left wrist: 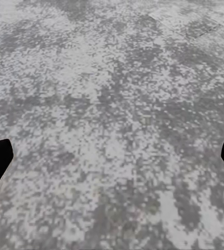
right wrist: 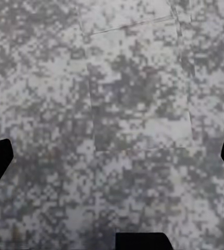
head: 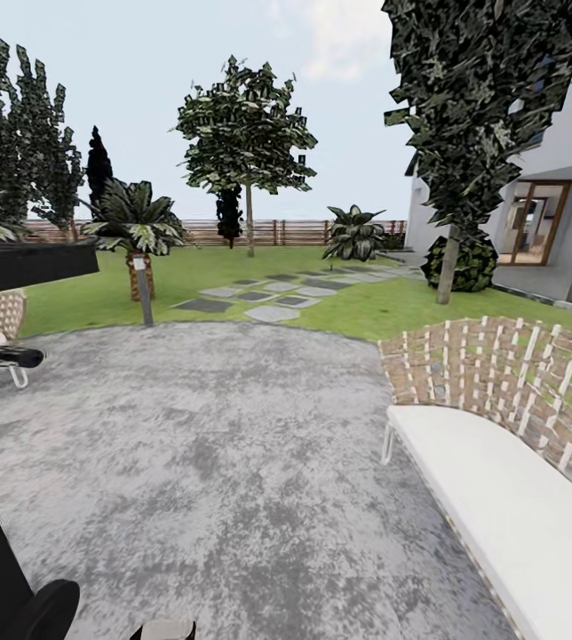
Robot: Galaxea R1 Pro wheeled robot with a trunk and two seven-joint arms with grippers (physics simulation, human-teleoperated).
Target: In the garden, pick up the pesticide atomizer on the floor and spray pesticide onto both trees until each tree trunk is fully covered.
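Facing two leafy trees, far point(head: 249, 209) and right point(head: 447, 267), across speckled grey paving point(head: 215, 462); both pincers, left point(left wrist: 112, 156) and right point(right wrist: 112, 156), spread, empty. Atomizer unseen; likely light, handle-gripped.

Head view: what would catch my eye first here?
Probably the woven bench with its white cushion, close on the right of a mottled grey paved patio. Beyond lies a green lawn with a leafy tree before a slatted wooden fence, and a white house at right.
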